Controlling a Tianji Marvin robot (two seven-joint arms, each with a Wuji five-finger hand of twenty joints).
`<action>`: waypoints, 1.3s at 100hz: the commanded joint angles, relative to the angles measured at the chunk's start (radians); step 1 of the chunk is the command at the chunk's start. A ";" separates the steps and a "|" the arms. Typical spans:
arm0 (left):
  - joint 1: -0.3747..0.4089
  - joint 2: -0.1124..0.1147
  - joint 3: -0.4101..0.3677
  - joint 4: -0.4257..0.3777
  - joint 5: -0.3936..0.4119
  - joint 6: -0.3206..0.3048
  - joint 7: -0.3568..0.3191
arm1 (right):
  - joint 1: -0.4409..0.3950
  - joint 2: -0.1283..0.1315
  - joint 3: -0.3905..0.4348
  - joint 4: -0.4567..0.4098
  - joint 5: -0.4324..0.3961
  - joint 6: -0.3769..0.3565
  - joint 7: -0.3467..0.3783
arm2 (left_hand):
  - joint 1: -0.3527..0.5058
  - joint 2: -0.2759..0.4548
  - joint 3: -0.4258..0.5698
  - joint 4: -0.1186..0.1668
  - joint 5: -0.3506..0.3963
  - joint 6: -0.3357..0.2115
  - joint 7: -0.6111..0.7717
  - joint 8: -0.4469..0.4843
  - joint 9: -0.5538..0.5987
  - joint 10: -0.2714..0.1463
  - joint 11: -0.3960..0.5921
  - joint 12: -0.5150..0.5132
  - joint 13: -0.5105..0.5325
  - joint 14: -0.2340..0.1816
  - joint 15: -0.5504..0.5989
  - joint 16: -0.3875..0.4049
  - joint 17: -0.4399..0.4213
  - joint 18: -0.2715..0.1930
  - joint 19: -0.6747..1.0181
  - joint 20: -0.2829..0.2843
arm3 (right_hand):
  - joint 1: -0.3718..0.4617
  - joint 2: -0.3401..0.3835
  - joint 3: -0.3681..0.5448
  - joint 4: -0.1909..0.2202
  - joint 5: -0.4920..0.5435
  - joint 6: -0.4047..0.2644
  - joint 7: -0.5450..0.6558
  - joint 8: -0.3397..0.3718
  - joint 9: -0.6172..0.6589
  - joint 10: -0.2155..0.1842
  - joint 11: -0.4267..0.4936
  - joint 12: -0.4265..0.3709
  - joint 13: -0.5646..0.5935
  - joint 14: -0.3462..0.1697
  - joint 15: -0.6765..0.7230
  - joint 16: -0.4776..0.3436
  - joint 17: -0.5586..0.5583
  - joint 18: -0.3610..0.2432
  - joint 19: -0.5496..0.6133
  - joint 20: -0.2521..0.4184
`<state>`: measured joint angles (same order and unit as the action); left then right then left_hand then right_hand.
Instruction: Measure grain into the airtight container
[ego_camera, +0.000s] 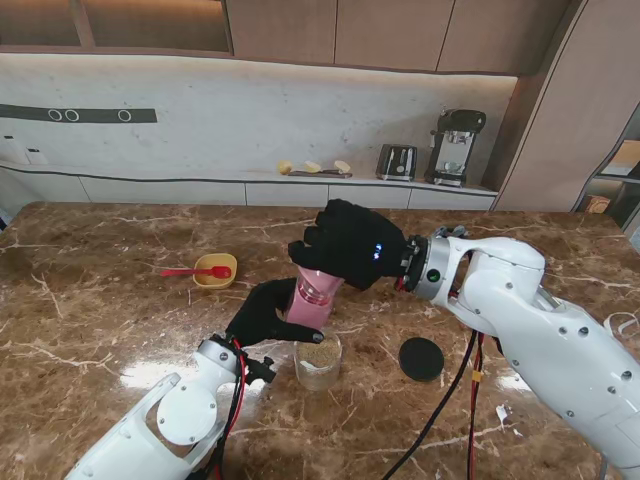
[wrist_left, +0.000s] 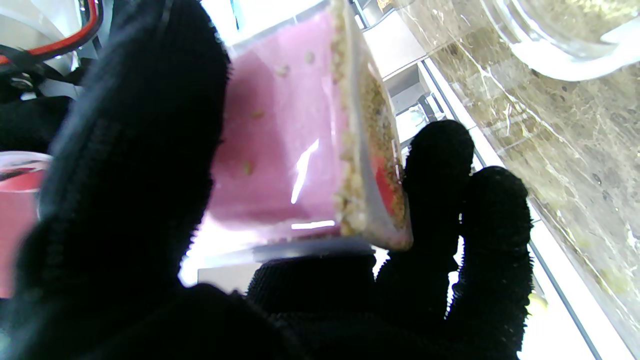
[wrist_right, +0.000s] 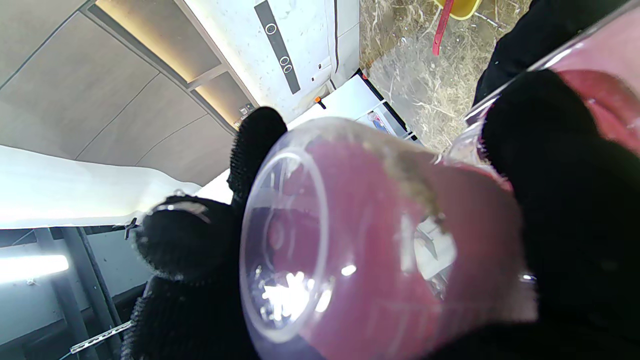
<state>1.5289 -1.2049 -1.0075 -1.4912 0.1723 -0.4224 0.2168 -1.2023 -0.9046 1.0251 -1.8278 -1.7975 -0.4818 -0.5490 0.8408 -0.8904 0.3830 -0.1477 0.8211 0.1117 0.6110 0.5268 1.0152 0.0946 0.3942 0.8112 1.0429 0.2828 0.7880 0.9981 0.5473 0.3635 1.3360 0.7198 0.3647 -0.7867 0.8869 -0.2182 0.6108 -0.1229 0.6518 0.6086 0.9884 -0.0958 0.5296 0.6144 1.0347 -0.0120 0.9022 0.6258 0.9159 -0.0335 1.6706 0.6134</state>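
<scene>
Pink cups tipped over the jar, much of them hidden by gloves

The right hand (ego_camera: 350, 243) covers the top of a pink cup (ego_camera: 316, 290), so its base cannot be seen from the stand. The left hand (ego_camera: 268, 311) wraps the lower pink cup (ego_camera: 305, 315) from the side, hiding part of its wall. Whether the two cups touch is hard to tell. In the left wrist view the pink cup (wrist_left: 285, 145) shows grain (wrist_left: 350, 165) piled along one side, its edges cut off by the black fingers (wrist_left: 440, 165). In the right wrist view the clear-bottomed cup (wrist_right: 360, 240) fills the frame, with its mouth turned away.

The upper cup's long axis leans, mouth down toward me and the left, base up toward the right. Both hands are closed on the cups.

The glass jar (ego_camera: 318, 362) stands upright near the middle of the counter (ego_camera: 90, 320), just nearer to me than the cups, with grain inside. A black lid (ego_camera: 421, 358) lies flat to its right. A yellow bowl (ego_camera: 215, 270) with a red spoon (ego_camera: 195, 271) sits well apart, toward the left
</scene>
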 joint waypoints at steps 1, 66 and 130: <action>-0.001 -0.006 0.000 -0.007 -0.001 -0.003 0.004 | -0.005 0.000 -0.004 -0.003 0.001 -0.005 0.012 | 0.219 0.419 0.523 0.010 0.224 -0.305 0.307 0.084 0.136 -0.136 0.139 0.071 0.051 -0.063 0.057 0.002 0.008 -0.018 0.059 0.013 | 0.161 0.296 0.141 -0.030 0.058 -0.069 0.139 -0.081 0.014 0.002 -0.001 0.055 0.034 -0.104 0.093 0.058 -0.003 -0.076 0.007 0.030; -0.004 -0.006 0.002 -0.004 -0.003 -0.004 0.004 | -0.006 -0.002 0.002 -0.001 0.015 -0.021 0.023 | 0.220 0.419 0.523 0.010 0.225 -0.304 0.305 0.083 0.135 -0.135 0.138 0.073 0.049 -0.061 0.057 0.003 0.005 -0.015 0.058 0.014 | 0.150 0.361 0.103 -0.037 0.049 -0.063 0.131 -0.116 0.013 0.004 -0.008 0.039 0.032 -0.100 0.090 0.057 -0.005 -0.074 0.007 0.034; -0.003 -0.005 -0.001 -0.006 -0.001 -0.006 0.002 | -0.002 -0.003 0.001 -0.004 0.017 -0.028 0.032 | 0.219 0.419 0.525 0.010 0.225 -0.307 0.308 0.084 0.137 -0.137 0.140 0.071 0.052 -0.064 0.058 0.002 0.008 -0.017 0.058 0.013 | -0.033 0.340 0.145 0.048 0.085 -0.021 -0.015 -0.047 -0.003 0.010 -0.001 -0.010 0.021 -0.100 0.086 0.060 -0.010 -0.083 0.002 0.036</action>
<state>1.5277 -1.2049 -1.0095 -1.4876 0.1720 -0.4249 0.2165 -1.2012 -0.9063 1.0286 -1.8294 -1.7794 -0.5067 -0.5311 0.8408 -0.8934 0.3830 -0.1477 0.8215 0.1074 0.6110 0.5268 1.0151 0.0946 0.3904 0.8115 1.0412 0.2851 0.7880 0.9981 0.5462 0.3634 1.3361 0.7198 0.3791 -0.7512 0.8318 -0.2077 0.6118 -0.0879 0.7124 0.5053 0.9944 -0.0955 0.5191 0.6424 1.0320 -0.0355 0.8963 0.6361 0.9055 -0.0534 1.6598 0.6227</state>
